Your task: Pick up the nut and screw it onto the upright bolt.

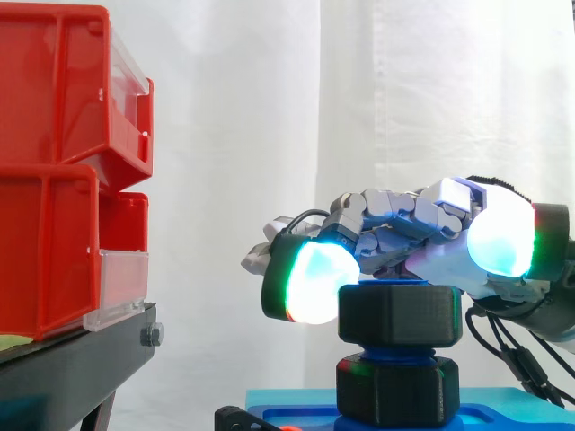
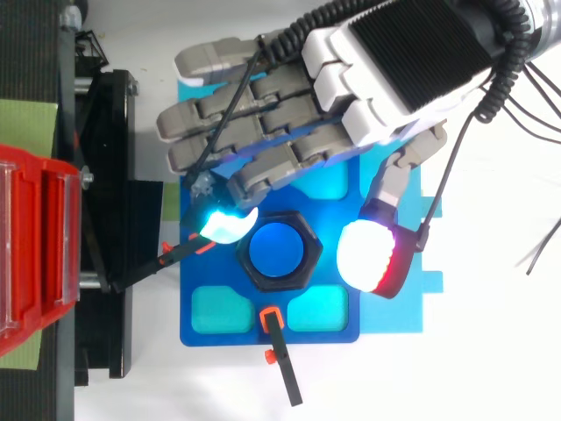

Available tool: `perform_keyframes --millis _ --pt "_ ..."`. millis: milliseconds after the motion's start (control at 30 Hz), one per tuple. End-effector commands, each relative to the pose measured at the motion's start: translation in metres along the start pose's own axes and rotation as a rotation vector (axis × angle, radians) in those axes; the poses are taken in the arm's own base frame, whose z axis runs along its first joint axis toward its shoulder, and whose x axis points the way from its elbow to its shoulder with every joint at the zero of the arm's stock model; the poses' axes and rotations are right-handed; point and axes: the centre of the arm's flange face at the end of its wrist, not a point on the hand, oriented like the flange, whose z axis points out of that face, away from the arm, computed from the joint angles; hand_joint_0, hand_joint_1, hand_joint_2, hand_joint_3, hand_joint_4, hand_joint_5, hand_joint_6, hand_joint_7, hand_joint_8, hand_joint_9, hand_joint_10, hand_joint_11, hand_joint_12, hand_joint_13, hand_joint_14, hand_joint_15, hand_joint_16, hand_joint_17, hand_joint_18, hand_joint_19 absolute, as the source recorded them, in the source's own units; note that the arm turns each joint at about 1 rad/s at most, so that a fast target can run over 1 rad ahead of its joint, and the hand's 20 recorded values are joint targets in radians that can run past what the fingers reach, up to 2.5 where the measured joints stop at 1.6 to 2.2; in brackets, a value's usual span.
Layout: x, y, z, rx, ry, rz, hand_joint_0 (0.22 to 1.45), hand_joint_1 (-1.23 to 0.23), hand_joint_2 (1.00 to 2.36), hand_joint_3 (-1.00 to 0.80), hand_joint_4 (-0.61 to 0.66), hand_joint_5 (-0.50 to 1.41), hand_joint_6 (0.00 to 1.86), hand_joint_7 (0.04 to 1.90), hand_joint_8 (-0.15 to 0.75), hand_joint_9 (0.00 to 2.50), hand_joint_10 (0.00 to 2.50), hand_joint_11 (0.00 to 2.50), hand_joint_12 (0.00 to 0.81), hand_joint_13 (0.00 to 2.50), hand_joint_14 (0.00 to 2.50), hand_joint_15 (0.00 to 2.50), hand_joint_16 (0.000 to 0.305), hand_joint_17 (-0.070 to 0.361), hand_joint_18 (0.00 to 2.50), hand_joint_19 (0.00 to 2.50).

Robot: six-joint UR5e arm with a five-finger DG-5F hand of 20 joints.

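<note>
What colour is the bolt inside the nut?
The bolt is blue, seen best in the top view; the nut around it is black.

My hand [image 2: 386, 79] is covering much of the blue base [image 2: 188, 307]. The nut [image 2: 282, 221] is hiding most of the bolt [image 2: 278, 250]. Side view's edge is cropping the red bins [image 1: 45, 180]. Not resolving whether I'm gripping the nut.

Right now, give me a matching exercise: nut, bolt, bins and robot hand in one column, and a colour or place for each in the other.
1 nut
2 bolt
3 bins
4 robot hand

A red, on the black stand
B blue, upright
C black, hexagonal
D reaching over the nut

Pairs: 1-C, 2-B, 3-A, 4-D
</note>
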Motion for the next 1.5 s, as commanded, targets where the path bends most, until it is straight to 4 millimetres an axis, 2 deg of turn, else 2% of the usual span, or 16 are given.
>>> perform_keyframes --millis 0,200,400,467,567,833,933,967,1067,1167,1267,1467 --pt "-0.004 -0.005 -0.007 -0.004 0.002 -0.01 0.49 -0.2 1.0 -0.5 0.25 -0.13 0.5 1.19 0.265 0.47 0.0 0.0 0.295 0.28 0.0 0.0 0.032 0.071 0.0 0.0" --pt "-0.013 -0.017 -0.024 -0.006 0.008 -0.025 0.49 -0.21 1.0 -0.5 0.25 -0.08 0.51 1.37 0.271 0.53 0.0 0.0 0.283 0.32 0.0 0.0 0.03 0.067 0.0 0.0" --pt "-0.016 -0.023 -0.034 -0.003 0.014 -0.029 0.49 -0.22 1.0 -0.5 0.24 -0.07 0.6 1.24 0.28 0.58 0.0 0.0 0.277 0.36 0.0 0.0 0.028 0.063 0.02 0.0" --pt "-0.019 -0.026 -0.038 -0.001 0.015 -0.033 0.5 -0.21 1.0 -0.5 0.24 -0.08 0.5 1.38 0.276 0.57 0.0 0.0 0.277 0.36 0.0 0.0 0.027 0.062 0.02 0.0" --pt "-0.021 -0.026 -0.038 -0.009 0.009 -0.039 0.49 -0.2 1.0 -0.5 0.25 -0.11 0.5 1.18 0.27 0.55 0.0 0.0 0.282 0.35 0.0 0.0 0.028 0.064 0.01 0.0" --pt "-0.033 -0.025 -0.025 -0.061 -0.033 -0.064 0.48 -0.19 1.0 -0.5 0.25 -0.16 0.5 0.87 0.25 0.49 0.0 0.0 0.289 0.31 0.0 0.0 0.031 0.069 0.0 0.0" --pt "-0.031 -0.025 -0.024 -0.063 -0.033 -0.066 0.48 -0.19 1.0 -0.5 0.23 -0.17 0.5 0.8 0.247 0.47 0.0 0.0 0.287 0.29 0.0 0.0 0.031 0.07 0.0 0.0" --pt "-0.022 -0.028 -0.027 -0.059 -0.029 -0.058 0.48 -0.19 1.0 -0.5 0.22 -0.18 0.5 0.78 0.244 0.46 0.0 0.0 0.29 0.28 0.0 0.0 0.031 0.07 0.0 0.0" --pt "-0.016 -0.03 -0.025 -0.064 -0.035 -0.061 0.47 -0.18 1.0 -0.5 0.21 -0.19 0.5 0.73 0.234 0.42 0.0 0.0 0.293 0.26 0.0 0.0 0.032 0.072 0.0 0.0" --pt "-0.001 -0.034 -0.018 -0.08 -0.044 -0.043 0.47 -0.18 1.0 -0.5 0.2 -0.19 0.5 0.69 0.229 0.41 0.0 0.0 0.295 0.24 0.0 0.0 0.033 0.074 0.0 0.0" --pt "0.001 -0.027 -0.003 -0.096 -0.051 -0.009 0.47 -0.17 1.0 -0.5 0.19 -0.2 0.5 0.67 0.222 0.38 0.0 0.0 0.296 0.23 0.0 0.0 0.033 0.075 0.0 0.0" --pt "0.004 -0.019 0.01 -0.1 -0.062 0.006 0.47 -0.16 1.0 -0.5 0.18 -0.2 0.5 0.66 0.217 0.36 0.0 0.0 0.298 0.21 0.0 0.0 0.034 0.076 0.0 0.0"
